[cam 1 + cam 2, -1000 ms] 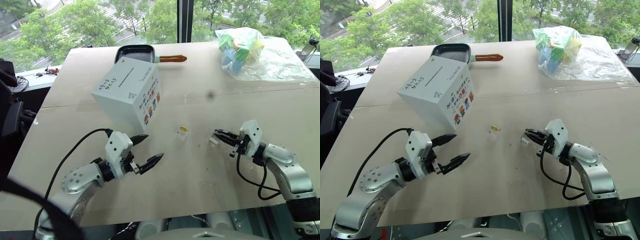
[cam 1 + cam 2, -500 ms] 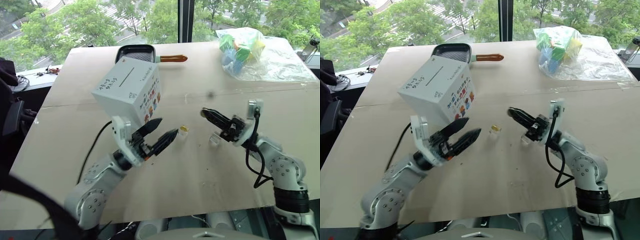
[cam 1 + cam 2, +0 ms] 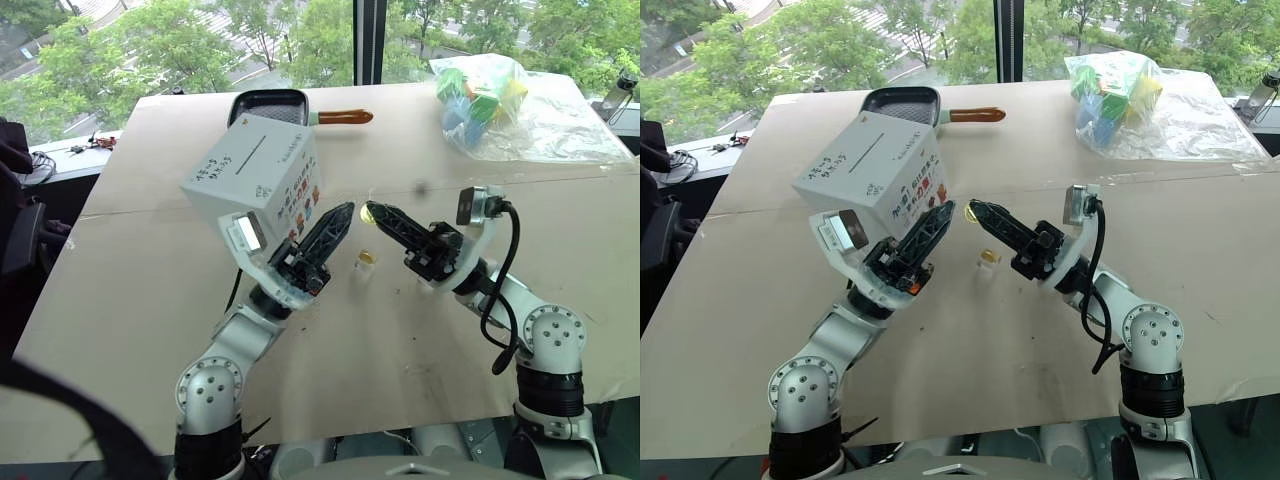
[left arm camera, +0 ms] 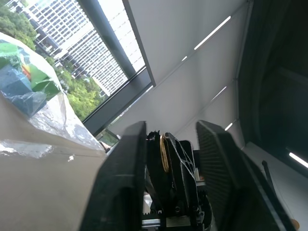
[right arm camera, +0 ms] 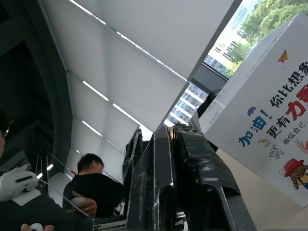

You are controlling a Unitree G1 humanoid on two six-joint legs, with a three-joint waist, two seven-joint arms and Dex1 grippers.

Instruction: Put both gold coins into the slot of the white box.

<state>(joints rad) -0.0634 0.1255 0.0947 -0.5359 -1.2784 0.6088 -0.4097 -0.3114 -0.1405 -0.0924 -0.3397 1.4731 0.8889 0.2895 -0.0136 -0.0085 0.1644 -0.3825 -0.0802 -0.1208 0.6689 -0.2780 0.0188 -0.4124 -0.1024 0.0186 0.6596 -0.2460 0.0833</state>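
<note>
My right gripper (image 3: 374, 211) is raised above the table's middle, shut on a gold coin (image 4: 163, 153) that shows edge-on between its fingertips. My left gripper (image 3: 343, 213) is lifted tip to tip against it. Its two fingers (image 4: 122, 178) stand narrowly open on either side of the right gripper's tips; I cannot tell whether they touch. A second gold coin (image 3: 367, 258) rests on a small clear block on the table below both grippers. The white box (image 3: 255, 180) sits tilted just behind the left gripper, its thin slot (image 3: 250, 155) on the upper face.
A black square pan (image 3: 268, 106) with an orange handle (image 3: 345, 117) lies behind the box. A clear bag of colourful blocks (image 3: 485, 95) is at the far right. A seated person (image 5: 96, 185) is in the right wrist view.
Both arms rose from the table and swung towards each other, wrists rolling. The left gripper's fingers narrowed from wide open around the right gripper's tips. The right gripper stayed shut.
</note>
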